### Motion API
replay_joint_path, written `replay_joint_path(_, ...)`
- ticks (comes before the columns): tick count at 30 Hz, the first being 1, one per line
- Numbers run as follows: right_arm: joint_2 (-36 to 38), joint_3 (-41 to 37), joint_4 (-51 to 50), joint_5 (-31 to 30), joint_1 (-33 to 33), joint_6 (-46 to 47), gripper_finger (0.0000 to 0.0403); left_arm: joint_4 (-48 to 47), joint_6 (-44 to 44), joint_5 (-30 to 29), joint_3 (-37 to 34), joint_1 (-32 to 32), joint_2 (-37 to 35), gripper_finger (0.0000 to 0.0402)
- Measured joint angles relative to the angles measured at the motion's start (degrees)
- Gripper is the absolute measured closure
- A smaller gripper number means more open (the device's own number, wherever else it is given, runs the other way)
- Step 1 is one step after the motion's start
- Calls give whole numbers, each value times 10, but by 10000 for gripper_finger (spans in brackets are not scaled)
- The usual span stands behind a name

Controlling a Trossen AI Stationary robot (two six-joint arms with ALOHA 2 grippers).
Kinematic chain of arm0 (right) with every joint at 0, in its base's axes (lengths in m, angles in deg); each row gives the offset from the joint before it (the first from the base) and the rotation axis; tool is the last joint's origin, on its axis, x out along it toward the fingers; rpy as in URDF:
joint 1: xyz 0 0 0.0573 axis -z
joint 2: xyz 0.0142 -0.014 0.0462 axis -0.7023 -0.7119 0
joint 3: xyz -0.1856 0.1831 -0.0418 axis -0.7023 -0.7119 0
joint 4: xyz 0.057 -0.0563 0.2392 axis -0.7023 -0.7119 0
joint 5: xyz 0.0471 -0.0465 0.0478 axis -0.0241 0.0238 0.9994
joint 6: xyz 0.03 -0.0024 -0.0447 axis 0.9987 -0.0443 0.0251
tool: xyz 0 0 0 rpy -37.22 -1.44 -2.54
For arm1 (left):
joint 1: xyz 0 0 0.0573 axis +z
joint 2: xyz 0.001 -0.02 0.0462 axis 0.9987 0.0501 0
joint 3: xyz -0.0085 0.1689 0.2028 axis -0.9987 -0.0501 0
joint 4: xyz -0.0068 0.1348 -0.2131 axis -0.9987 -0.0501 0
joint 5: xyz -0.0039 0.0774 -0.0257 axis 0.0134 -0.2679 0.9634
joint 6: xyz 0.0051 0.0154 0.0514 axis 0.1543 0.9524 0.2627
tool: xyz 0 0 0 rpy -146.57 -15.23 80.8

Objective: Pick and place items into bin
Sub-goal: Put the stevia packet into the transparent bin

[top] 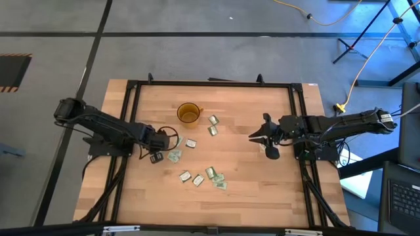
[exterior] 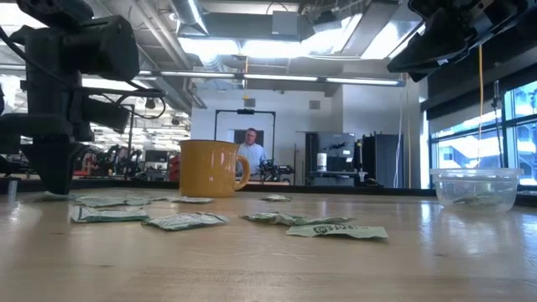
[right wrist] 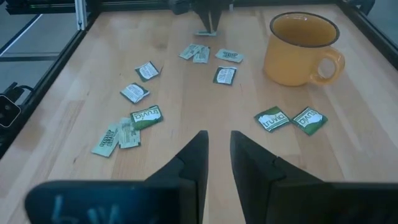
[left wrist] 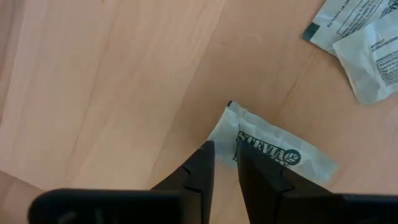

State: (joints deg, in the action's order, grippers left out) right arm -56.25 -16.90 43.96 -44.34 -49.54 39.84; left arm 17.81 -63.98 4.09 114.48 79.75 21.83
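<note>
From above, a pale wooden table (top: 249, 190) in a black frame carries small, flat, green and white wrapped packets (top: 200, 176) scattered below a round amber-brown mug (top: 188, 113), with the left end effector (top: 156, 157) low beside them and the right end effector (top: 261, 136) well apart. At table height, a small clear plastic cup-like bin (exterior: 475, 188) stands right of the packets, a person far behind. The left wrist view shows narrowly parted fingers (left wrist: 198, 171) straddling one white packet's (left wrist: 280, 149) edge without clamping it; the right wrist view shows narrowly parted, empty fingers (right wrist: 193, 158).
</note>
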Motion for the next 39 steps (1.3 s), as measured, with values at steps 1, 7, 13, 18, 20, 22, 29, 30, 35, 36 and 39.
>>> replay_joint_path(1, 0, 0, 0, 0, 0, 0, 331, 0, 0, 1, 0, 0, 0, 345)
replay_joint_path(7, 0, 0, 0, 0, 0, 0, 331, 3, 0, -3, -1, 0, 0, 375)
replay_joint_path(13, 0, 0, -1, 0, 0, 0, 331, 2, 0, -3, -2, 0, 0, 398)
replay_joint_path(18, 0, 0, -1, 0, 0, 0, 331, 1, 33, -3, 1, 0, 0, 400)
replay_joint_path(20, 0, 0, -2, 0, 0, 1, 331, 3, 40, -3, 3, 0, 1, 399)
replay_joint_path(22, 0, 0, -4, 0, 0, 1, 331, 7, 40, -7, 3, 1, 1, 395)
replay_joint_path(29, 0, 0, -5, 0, 0, 1, 331, 10, 137, -17, 3, 1, 1, 359)
replay_joint_path(30, 0, 0, -5, 0, 0, 1, 331, 11, 147, -18, 3, 2, 1, 352)
replay_joint_path(35, 0, 0, -9, 0, 0, 1, 331, 27, 160, -14, 3, 4, 1, 314)
replay_joint_path(36, 0, 0, -9, 0, 0, 1, 331, 33, 162, -11, 3, 4, 1, 307)
replay_joint_path(39, 0, 0, -9, 0, 0, 0, 331, 54, 188, -1, 3, 3, 2, 290)
